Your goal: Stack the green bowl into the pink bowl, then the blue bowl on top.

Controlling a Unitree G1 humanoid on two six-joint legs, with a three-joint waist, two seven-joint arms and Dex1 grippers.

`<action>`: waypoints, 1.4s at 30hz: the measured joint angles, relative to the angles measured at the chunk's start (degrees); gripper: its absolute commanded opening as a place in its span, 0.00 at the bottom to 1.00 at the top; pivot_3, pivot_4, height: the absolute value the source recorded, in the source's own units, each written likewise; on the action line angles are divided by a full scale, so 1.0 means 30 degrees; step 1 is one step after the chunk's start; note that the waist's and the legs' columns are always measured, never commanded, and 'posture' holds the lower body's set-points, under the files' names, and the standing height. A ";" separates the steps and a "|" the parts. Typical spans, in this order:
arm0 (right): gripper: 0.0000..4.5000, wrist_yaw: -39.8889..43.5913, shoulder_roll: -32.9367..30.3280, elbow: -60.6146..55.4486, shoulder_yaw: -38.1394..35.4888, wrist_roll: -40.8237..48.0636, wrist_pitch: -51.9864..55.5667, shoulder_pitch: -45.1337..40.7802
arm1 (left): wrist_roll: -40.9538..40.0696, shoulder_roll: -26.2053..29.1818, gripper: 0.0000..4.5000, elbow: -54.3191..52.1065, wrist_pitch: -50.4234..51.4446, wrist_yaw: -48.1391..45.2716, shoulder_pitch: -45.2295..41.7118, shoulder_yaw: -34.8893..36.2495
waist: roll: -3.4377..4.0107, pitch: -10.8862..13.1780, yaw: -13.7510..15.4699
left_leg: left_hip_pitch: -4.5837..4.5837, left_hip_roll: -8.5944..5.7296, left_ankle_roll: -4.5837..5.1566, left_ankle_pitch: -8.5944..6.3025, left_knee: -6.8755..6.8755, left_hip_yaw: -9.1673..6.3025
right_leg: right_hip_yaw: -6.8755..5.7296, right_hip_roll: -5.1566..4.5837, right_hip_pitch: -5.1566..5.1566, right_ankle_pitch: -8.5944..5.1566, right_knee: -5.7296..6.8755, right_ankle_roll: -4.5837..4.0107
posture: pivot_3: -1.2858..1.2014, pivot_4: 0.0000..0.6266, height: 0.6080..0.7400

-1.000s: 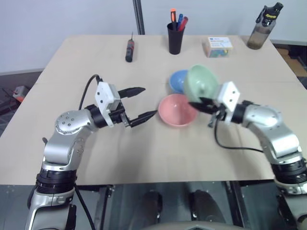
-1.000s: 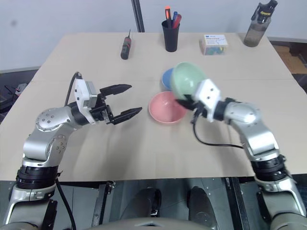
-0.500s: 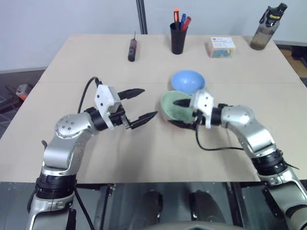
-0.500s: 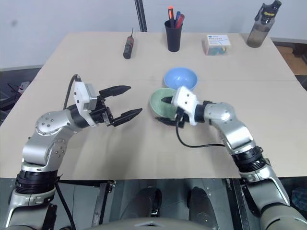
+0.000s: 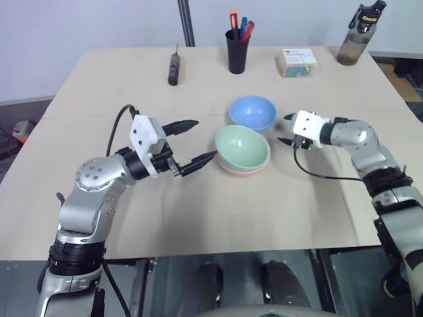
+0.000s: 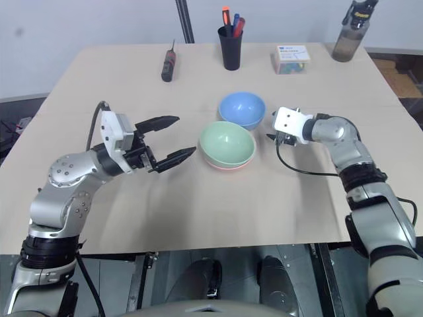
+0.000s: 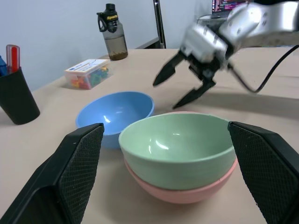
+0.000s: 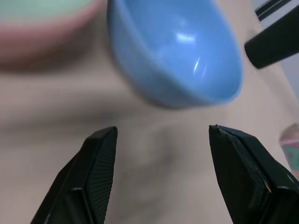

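Now the green bowl sits inside the pink bowl on the bench. Just beside them waits the blue bowl. Right claw is open and empty, facing it. Left claw hangs wide open, holding nothing.

Smooth, slightly glossy plastic green bowl, pink bowl and blue bowl with light glints, matt pale wood-look table, black cross-hatched rubbery finger pads, translucent smoky plastic bottle, matt black pen cup
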 measured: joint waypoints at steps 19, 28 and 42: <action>0.61 -0.5039 0.2669 0.6176 0.1542 -0.4805 -0.4509 -0.3428 | -0.0267 0.0545 1.00 -0.1463 0.0813 0.0725 0.1255 0.0964 | 0.0006 0.0003 -0.0334 | 0.0009 -0.0005 -0.0016 0.0010 0.0002 -0.0015 | -0.0003 0.0001 0.0006 0.0000 0.0015 0.0000 | 0.52 0.24 1.00; 0.01 -0.5961 0.2883 0.6784 0.2046 -0.6053 -0.4445 -0.3762 | -0.0264 0.0524 1.00 -0.1463 0.0808 0.0791 0.1262 0.0964 | 0.0008 0.0004 -0.0335 | 0.0010 -0.0007 -0.0018 0.0010 0.0001 -0.0016 | -0.0001 0.0000 0.0007 0.0000 0.0015 0.0000 | 0.52 0.24 1.00; 0.01 0.6629 0.1571 -0.3690 -0.3029 0.4922 0.1000 -0.1102 | -0.0249 0.0106 1.00 -0.1417 0.0629 0.1060 0.1532 0.1085 | 0.0014 0.0007 -0.0143 | -0.0016 0.0020 -0.0014 0.0007 0.0005 -0.0069 | -0.0043 -0.0020 0.0014 0.0001 0.0008 0.0000 | 0.52 0.24 1.00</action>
